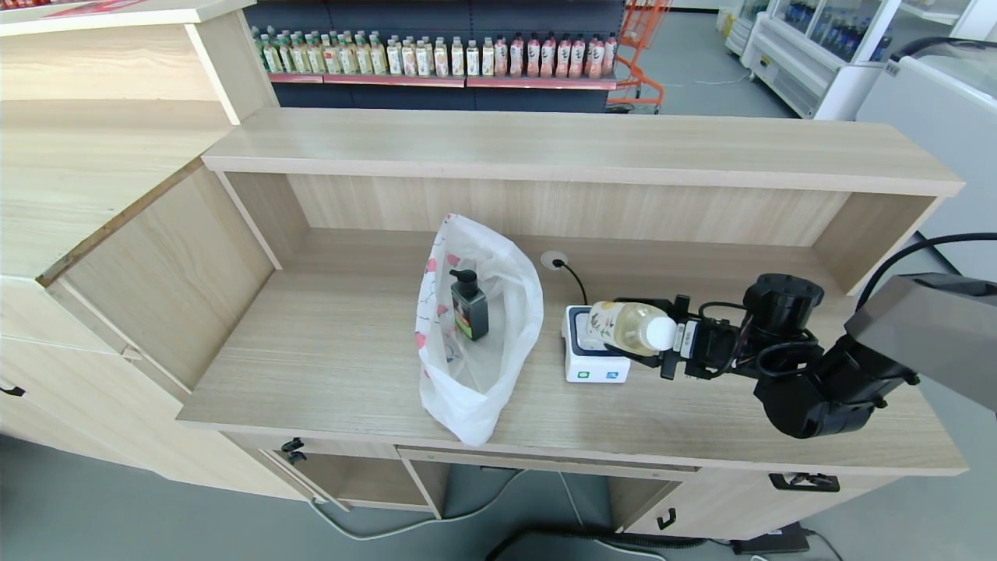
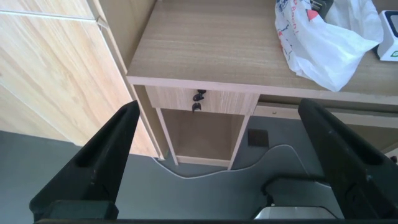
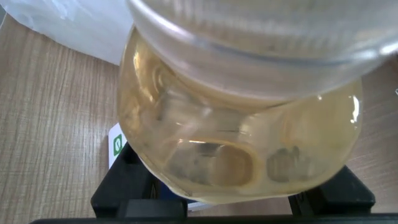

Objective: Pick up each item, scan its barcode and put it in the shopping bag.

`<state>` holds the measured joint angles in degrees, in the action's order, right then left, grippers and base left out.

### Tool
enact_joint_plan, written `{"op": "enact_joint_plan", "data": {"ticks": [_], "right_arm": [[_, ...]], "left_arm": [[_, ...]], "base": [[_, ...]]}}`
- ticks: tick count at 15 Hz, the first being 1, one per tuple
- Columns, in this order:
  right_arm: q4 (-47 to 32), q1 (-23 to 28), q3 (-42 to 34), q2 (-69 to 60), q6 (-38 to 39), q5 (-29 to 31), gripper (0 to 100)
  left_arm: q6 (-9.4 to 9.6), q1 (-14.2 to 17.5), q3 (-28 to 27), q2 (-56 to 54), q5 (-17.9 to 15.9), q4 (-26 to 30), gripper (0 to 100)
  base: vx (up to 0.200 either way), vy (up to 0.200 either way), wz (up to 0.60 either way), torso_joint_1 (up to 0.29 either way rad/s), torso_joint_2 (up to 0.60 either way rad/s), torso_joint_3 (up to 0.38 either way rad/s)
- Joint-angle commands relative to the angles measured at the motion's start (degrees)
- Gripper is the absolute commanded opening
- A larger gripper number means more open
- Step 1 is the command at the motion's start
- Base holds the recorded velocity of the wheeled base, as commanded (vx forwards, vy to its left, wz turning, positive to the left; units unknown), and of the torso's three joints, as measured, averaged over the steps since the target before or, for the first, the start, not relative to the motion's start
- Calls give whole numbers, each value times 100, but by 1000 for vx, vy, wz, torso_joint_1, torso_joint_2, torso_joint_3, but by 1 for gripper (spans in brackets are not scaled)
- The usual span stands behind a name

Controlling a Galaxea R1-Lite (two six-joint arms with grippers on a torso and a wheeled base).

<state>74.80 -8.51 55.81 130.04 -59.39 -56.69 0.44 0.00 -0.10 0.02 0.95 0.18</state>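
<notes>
Your right hand (image 1: 648, 335) pinches a pale drink bottle (image 1: 627, 326) lying sideways, seemingly just above the white scanner (image 1: 593, 368), beside the shopping bag (image 1: 467, 393) on the worktop (image 1: 343, 351). Your left hand (image 2: 221, 155) hangs spread before its front edge.

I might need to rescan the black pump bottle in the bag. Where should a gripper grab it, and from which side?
Probably from above, through the shopping bag's open mouth, gripping the black pump bottle's body just under the pump. It seems to stand upright, and the bag's walls block its sides.
</notes>
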Motion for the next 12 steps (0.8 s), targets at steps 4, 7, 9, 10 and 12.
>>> {"op": "enact_joint_plan", "data": {"ticks": [4, 7, 9, 10, 12], "right_arm": [[-1, -28, 9, 48, -2, 8, 0], [-1, -28, -17, 74, -81, 8, 0], [-1, -28, -17, 83, -90, 8, 0], [-1, -37, -26, 83, -90, 8, 0], [-1, -37, -44, 83, -143, 8, 0]], "left_arm": [[0, 0, 1, -2, 2, -1, 100], [0, 0, 1, -2, 2, -1, 100], [0, 0, 1, -2, 2, -1, 100], [9, 0, 1, -2, 2, -1, 100], [9, 0, 1, -2, 2, -1, 100]], "base": [[0, 0, 0, 0, 0, 0], [0, 0, 0, 0, 0, 0], [0, 0, 0, 0, 0, 0], [0, 0, 0, 0, 0, 0], [0, 0, 0, 0, 0, 0]]}}
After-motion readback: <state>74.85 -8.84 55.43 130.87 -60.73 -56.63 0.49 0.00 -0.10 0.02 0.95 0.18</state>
